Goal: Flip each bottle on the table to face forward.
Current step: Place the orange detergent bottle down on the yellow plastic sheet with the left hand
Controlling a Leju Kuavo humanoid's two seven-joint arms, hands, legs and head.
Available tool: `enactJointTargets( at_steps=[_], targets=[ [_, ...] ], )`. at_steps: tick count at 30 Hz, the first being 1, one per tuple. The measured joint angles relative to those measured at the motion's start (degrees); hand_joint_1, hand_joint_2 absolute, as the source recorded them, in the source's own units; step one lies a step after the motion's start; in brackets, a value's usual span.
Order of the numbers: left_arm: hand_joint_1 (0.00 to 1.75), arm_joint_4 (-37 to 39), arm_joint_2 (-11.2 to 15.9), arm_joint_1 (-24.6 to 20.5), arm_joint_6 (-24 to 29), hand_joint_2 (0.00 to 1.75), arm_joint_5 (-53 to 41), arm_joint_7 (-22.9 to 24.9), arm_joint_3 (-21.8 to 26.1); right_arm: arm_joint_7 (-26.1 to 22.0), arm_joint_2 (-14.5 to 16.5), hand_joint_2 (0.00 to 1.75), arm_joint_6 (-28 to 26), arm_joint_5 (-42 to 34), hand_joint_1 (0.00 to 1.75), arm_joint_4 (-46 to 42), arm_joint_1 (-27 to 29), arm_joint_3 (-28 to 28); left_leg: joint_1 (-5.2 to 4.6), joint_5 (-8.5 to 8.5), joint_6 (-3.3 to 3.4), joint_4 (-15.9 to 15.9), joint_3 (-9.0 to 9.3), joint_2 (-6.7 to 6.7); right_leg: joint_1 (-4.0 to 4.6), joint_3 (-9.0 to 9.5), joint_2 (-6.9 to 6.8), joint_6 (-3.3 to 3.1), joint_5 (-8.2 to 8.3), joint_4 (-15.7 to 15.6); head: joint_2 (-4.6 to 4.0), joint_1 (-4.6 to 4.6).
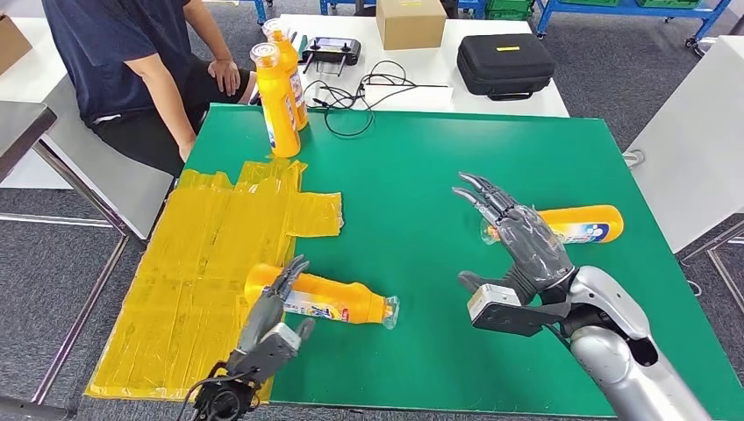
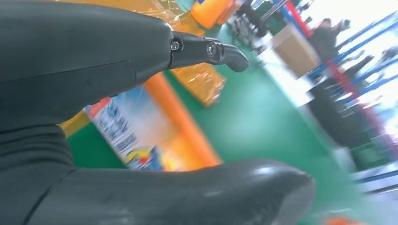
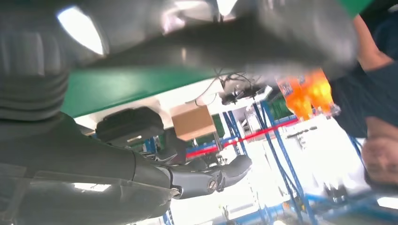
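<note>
Near the table's (image 1: 526, 149) front edge we see the left hand (image 1: 272, 320), fingers spread and holding nothing, moving over one lying bottle (image 1: 329, 300) on the yellow sheet (image 1: 211, 263). Our right hand (image 1: 518, 237), also spread and empty, hovers before a second lying bottle (image 1: 579, 224) by the right edge. Two bottles (image 1: 281, 83) stand at the far-left corner beside a person (image 1: 132, 61). The left wrist view shows the near bottle's label (image 2: 126, 136).

left hand (image 1: 272, 326) open, right hand (image 1: 523, 239) open
</note>
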Motion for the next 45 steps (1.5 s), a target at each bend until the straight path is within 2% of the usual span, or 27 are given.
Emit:
enactJointTargets(
  at_steps=[3,5,8,10,15,19,23,27,35,40,45],
  targets=[
    [0.0,-12.7,1.9,4.5,-6.7,0.0,9.7,-1.8,3.0,3.3,-5.4,1.75,5.5,-2.6,0.0,-2.4,2.7,-3.8,-0.04,0.01,0.02,0.0,-0.23,-0.27,-0.07,-0.21,-0.21,0.02,-0.01,0.0,0.0,0.0],
    [0.0,-19.2,2.7,5.7,-11.6,0.0,14.9,-3.6,6.0,4.7,-10.3,1.75,10.4,-3.8,0.0,-4.8,6.0,-10.2,-0.1,0.02,0.05,0.0,-0.44,-0.44,-0.12,-0.28,-0.37,0.03,-0.02,0.0,0.0,0.01],
    [0.0,-24.7,3.1,5.2,-15.9,0.0,18.7,-5.8,10.5,3.7,-15.9,1.75,18.1,-3.5,0.0,-6.1,8.7,-20.9,-0.22,-0.01,0.1,0.0,-0.53,-0.39,-0.2,-0.31,-0.33,0.07,-0.02,0.0,0.0,0.0],
    [0.0,-26.5,3.3,4.8,-16.7,0.0,20.2,-7.1,13.0,2.3,-19.5,1.75,22.0,-3.3,0.0,-5.1,7.9,-25.4,-0.29,-0.02,0.12,0.0,-0.53,-0.22,-0.26,-0.33,-0.18,0.12,0.02,0.0,0.0,-0.01],
    [0.0,-28.3,3.8,4.0,-17.6,0.0,22.3,-8.7,17.2,0.5,-26.7,1.75,25.9,-3.9,0.0,0.8,0.6,-26.4,-0.3,0.04,0.19,0.0,-0.42,0.06,-0.28,-0.39,0.06,0.2,0.12,0.0,0.01,0.0],
    [0.0,-29.2,3.9,3.9,-17.8,0.0,22.7,-9.1,19.0,0.3,-29.6,1.75,25.8,-4.0,0.0,3.6,-2.1,-25.6,-0.29,0.12,0.27,0.0,-0.44,-0.07,-0.28,-0.35,-0.02,0.23,0.14,0.0,0.01,0.0],
    [0.0,-29.6,4.2,3.7,-18.0,0.0,25.1,-9.8,20.6,-0.1,-31.0,1.75,24.4,-3.7,0.0,7.4,-5.9,-23.9,-0.29,0.12,0.26,0.0,-0.48,-0.01,-0.27,-0.37,0.0,0.23,0.14,0.0,0.0,-0.01],
    [0.0,-29.6,4.6,3.5,-18.7,0.0,27.0,-10.0,22.6,-3.1,-31.2,1.75,21.7,-0.5,0.0,14.6,-12.1,-20.9,-0.29,0.12,0.27,0.0,-0.48,0.0,-0.27,-0.39,0.0,0.23,0.14,0.0,0.0,-0.01],
    [0.0,-29.7,4.6,2.4,-20.3,0.0,27.1,-10.0,24.2,-9.2,-28.9,1.75,16.8,10.3,0.0,36.7,-26.1,-11.6,-0.28,0.14,0.29,0.0,-0.51,-0.09,-0.27,-0.37,-0.03,0.24,0.15,0.0,0.0,0.01],
    [0.0,-28.7,4.2,0.1,-20.6,0.0,26.7,-10.0,23.6,-9.3,-25.8,1.75,10.4,14.9,0.0,48.9,-28.2,-6.3,-0.28,0.14,0.3,0.0,-0.52,-0.11,-0.25,-0.35,-0.06,0.26,0.16,0.0,0.0,-0.01],
    [0.0,-28.4,4.0,-0.6,-20.5,0.0,26.5,-10.0,23.1,-9.0,-23.5,1.75,9.1,15.6,0.0,54.4,-28.4,-4.0,-0.27,0.14,0.3,0.0,-0.57,-0.1,-0.23,-0.44,-0.05,0.26,0.16,0.0,0.01,-0.03]
  ],
)
